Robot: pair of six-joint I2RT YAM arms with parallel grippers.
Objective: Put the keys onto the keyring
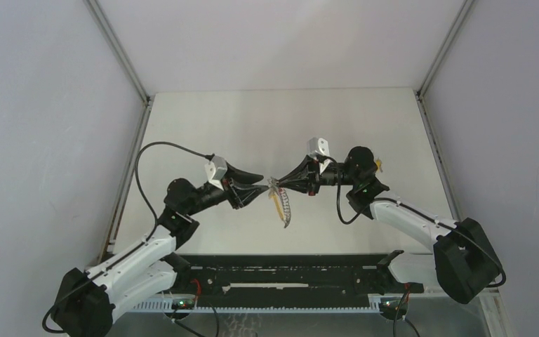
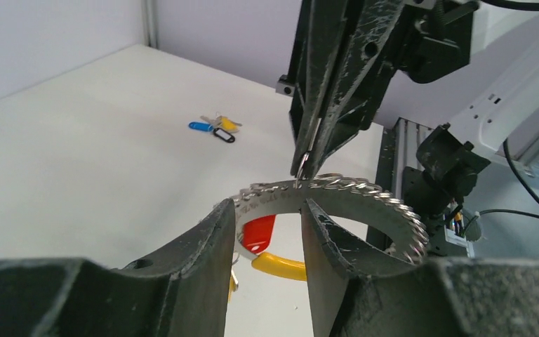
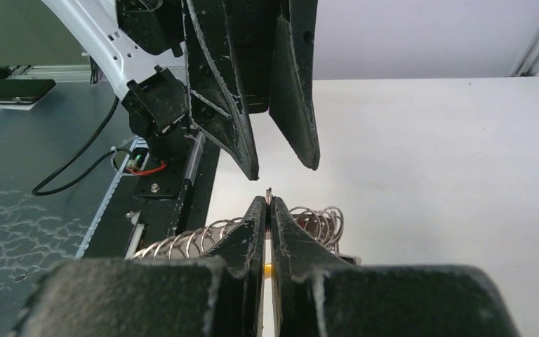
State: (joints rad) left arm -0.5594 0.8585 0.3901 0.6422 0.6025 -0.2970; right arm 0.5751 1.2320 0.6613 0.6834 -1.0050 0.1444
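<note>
Right gripper (image 3: 269, 204) pinches the keyring (image 2: 354, 187); left gripper (image 2: 267, 206) gapes beside it.

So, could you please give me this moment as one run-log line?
left tool: open, at keyring | right tool: shut on keyring, raised off table | keys: on table, not yet threaded

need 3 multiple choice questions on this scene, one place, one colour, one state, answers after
1. Where are the small coloured-head metal keys? A loose on the white table; B in a gripper; C in a tray.
2. What colour is the plastic tag seen past the left gripper? A red; B white; C purple.
3. The right gripper is: A wide open; B shut on the grey chain-like keyring; C out of view.
Answers: A, they lie on the table, nothing touching them; A, red shows in the left wrist view; B, its tips pinch the ring.
</note>
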